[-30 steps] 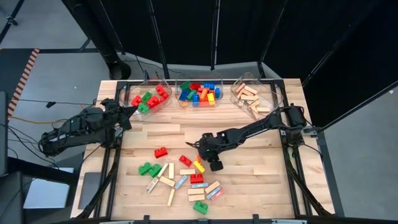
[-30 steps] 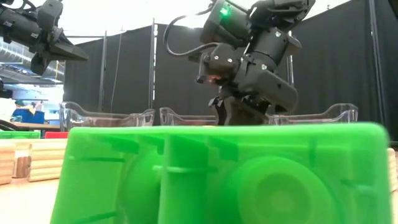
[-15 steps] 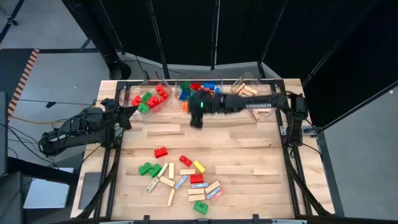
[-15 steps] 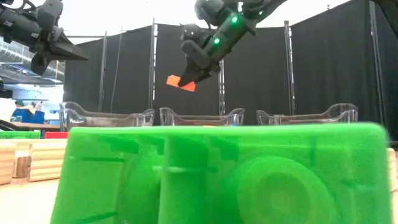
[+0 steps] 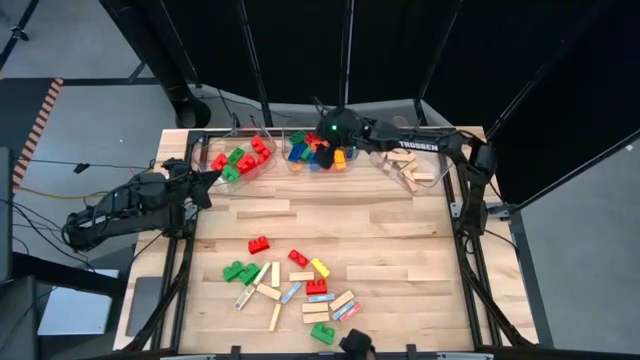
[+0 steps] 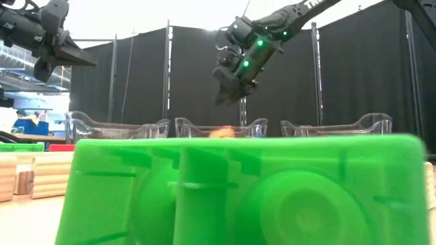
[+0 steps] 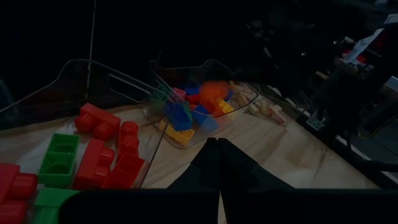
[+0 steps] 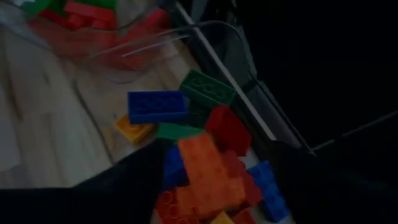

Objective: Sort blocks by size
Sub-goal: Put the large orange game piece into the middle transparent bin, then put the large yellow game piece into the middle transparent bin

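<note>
My right gripper (image 5: 326, 140) hangs open above the middle clear bin (image 5: 320, 155) at the table's far edge. An orange block (image 8: 208, 171) shows blurred below and between its fingers, clear of them, down among the red, blue, green and yellow blocks in that bin; the low view shows the orange block (image 6: 219, 133) inside the bin wall. More blocks (image 5: 290, 285) and tan wooden bars lie loose on the near middle of the table. My left gripper (image 5: 207, 187) waits shut at the far left, near the left bin (image 5: 243, 158).
The left bin holds red and green blocks. The right bin (image 5: 405, 160) holds tan wooden bars. No tan bar lies alone on the table's left half. A green block (image 6: 245, 190) lies close in front of the low camera at the near edge.
My right gripper has risen from the loose pile with the orange block and swung toward the far edge, over the middle bin. There it has opened and let go. The orange block has dropped into that bin.
</note>
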Controlling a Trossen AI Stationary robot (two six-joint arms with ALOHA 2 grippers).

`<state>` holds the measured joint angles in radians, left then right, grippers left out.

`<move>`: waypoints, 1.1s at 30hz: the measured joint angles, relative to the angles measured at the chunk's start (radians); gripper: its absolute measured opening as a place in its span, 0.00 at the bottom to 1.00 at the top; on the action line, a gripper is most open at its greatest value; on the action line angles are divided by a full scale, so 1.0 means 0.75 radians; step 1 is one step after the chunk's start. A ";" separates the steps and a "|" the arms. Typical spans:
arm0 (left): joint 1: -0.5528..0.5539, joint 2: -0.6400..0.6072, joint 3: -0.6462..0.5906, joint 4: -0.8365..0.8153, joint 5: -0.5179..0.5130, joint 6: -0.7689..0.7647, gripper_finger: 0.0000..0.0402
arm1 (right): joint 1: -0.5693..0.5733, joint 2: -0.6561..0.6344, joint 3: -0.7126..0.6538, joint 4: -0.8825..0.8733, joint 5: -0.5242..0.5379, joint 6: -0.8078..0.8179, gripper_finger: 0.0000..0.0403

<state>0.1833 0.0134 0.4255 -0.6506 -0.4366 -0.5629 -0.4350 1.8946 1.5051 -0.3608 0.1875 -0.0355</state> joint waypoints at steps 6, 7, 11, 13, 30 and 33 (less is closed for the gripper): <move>0.000 0.000 0.000 -0.001 0.000 0.000 0.01 | 0.019 -0.003 0.000 -0.026 -0.166 0.122 0.85; 0.000 0.000 0.000 -0.001 0.000 0.000 0.01 | 0.044 -0.005 0.000 -0.028 -0.229 0.160 0.85; 0.000 0.000 0.000 -0.001 0.000 0.000 0.01 | 0.208 0.002 0.001 -0.099 -0.361 0.252 0.78; 0.000 0.000 0.000 -0.002 0.000 0.000 0.01 | 0.316 0.022 -0.006 -0.113 -0.346 0.283 0.74; 0.000 0.000 0.000 -0.003 0.000 0.000 0.01 | 0.896 0.040 -0.052 -0.158 0.252 0.760 0.62; 0.000 0.000 0.000 -0.003 0.002 0.000 0.01 | 0.934 0.091 -0.054 -0.167 0.247 0.863 0.63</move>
<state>0.1831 0.0135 0.4255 -0.6529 -0.4349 -0.5629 0.2654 1.9630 1.4647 -0.4859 0.3727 0.6114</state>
